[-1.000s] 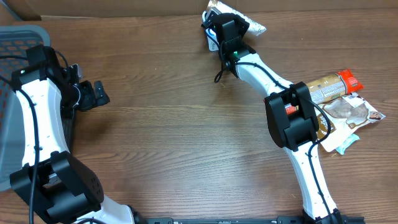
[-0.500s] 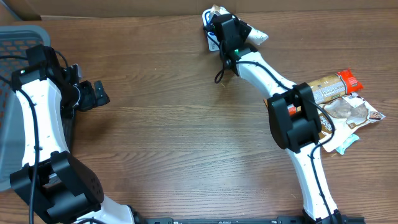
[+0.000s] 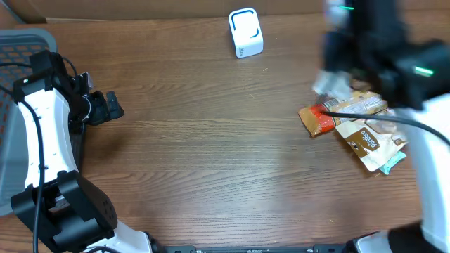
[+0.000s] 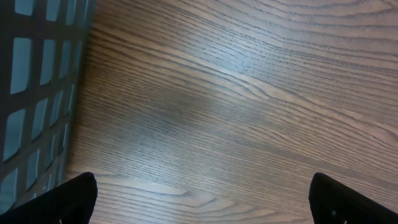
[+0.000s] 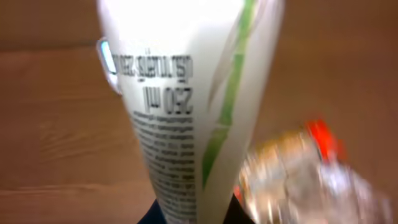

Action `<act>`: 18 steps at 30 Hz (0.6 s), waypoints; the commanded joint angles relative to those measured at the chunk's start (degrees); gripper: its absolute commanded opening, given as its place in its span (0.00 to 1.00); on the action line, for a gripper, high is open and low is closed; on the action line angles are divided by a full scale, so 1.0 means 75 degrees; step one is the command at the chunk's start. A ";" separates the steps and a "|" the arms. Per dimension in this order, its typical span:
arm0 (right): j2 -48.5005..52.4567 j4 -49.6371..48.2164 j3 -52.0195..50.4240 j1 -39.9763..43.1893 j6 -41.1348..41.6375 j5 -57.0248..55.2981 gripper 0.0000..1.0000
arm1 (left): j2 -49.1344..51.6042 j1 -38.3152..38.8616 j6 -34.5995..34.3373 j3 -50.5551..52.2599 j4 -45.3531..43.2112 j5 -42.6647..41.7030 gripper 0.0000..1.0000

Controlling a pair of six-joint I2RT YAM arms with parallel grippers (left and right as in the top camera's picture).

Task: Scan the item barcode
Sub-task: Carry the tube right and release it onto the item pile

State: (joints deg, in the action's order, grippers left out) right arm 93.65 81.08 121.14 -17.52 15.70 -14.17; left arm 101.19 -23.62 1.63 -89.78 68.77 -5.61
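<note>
Moves off scanner (image 3: 245, 32), over packet pile (image 3: 365, 133); right gripper (image 5: 193, 214) clamped tight on white tube (image 5: 186, 93), green-striped. Left gripper (image 3: 107, 107) spread wide, empty, beside basket (image 3: 21, 42).

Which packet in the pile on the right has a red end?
The tan wrapper lying farthest left; the brown-and-white pouch beside it shows no red.

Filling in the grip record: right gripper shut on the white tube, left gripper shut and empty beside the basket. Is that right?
Not quite. The left gripper is open, not shut: the left wrist view shows its fingertips far apart, nothing between them, beside the basket. The right gripper is shut on the white tube.
</note>
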 commanded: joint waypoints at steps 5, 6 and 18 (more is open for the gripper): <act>0.0595 0.1169 -0.1163 0.1658 0.4739 -0.0175 0.04 | 0.0052 0.0009 -0.0102 -0.0093 -0.0006 -0.0029 1.00; 0.0597 0.0979 -0.1483 0.1766 0.4809 -0.0187 0.04 | 0.0052 0.0009 -0.0102 -0.0093 -0.0006 -0.0029 1.00; 0.0597 -0.1367 -0.5243 0.2640 0.5103 -0.0157 0.41 | 0.0052 0.0009 -0.0102 -0.0093 -0.0006 -0.0029 1.00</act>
State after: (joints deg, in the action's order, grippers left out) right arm 99.92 72.16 83.79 1.98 52.49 -14.20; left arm 101.19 -23.62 1.63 -89.78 68.77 -5.61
